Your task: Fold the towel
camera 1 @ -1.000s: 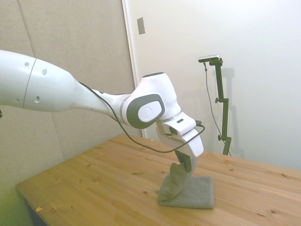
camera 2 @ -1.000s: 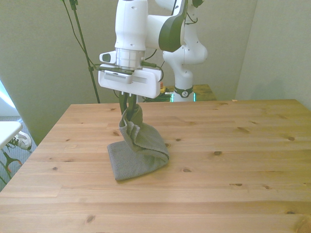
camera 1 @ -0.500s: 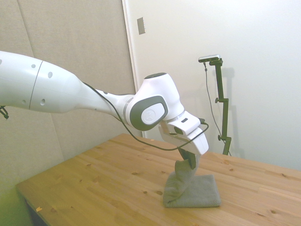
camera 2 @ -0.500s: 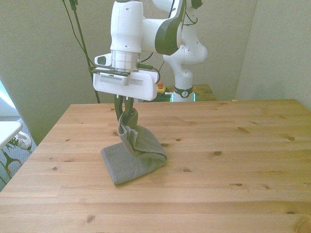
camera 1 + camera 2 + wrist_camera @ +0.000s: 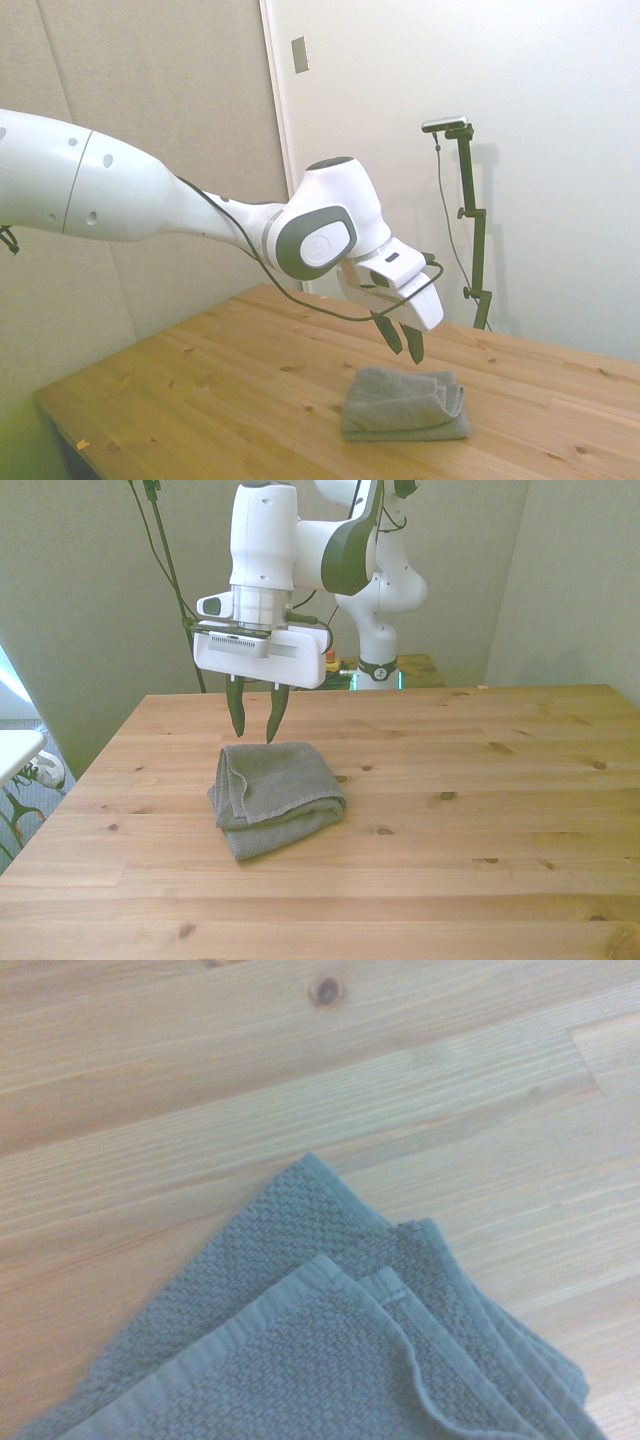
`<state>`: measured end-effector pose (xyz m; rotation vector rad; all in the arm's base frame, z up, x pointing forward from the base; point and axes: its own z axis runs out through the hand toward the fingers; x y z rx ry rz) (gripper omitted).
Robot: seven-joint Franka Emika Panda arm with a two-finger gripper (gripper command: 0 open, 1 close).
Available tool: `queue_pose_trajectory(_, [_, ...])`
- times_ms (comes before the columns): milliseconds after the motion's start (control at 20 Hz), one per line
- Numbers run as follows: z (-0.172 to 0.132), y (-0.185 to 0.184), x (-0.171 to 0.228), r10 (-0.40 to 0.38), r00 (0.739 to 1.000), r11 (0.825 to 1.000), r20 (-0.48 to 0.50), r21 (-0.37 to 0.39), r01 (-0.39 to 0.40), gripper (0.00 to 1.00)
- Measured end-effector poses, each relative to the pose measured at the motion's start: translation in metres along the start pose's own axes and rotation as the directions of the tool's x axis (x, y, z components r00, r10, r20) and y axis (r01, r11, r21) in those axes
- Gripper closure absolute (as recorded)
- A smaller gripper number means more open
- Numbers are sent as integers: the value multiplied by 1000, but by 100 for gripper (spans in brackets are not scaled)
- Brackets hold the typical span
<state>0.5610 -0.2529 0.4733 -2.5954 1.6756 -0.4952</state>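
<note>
Now the claw [image 5: 252, 723] hangs released just above the folded towel's [image 5: 277, 795] far edge, bare table [image 5: 480, 810] all around.

Towel [image 5: 330, 1360]: soft matt grey cloth, nubbly woven texture, flatter hemmed borders. Table [image 5: 480, 780]: pale knotty wood planks, smooth, low satin sheen. Arm [image 5: 150, 200]: glossy white plastic shell; gripper [image 5: 254, 715] fingers dark, matt.
</note>
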Motion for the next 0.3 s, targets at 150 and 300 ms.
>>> queue_pose_trajectory(150, [-23,-5,-29,-36,998,999,60,-14,37,0])
queue_pose_trajectory(300, [-57,-2,-84,-116,986,993,122,9,116,0])
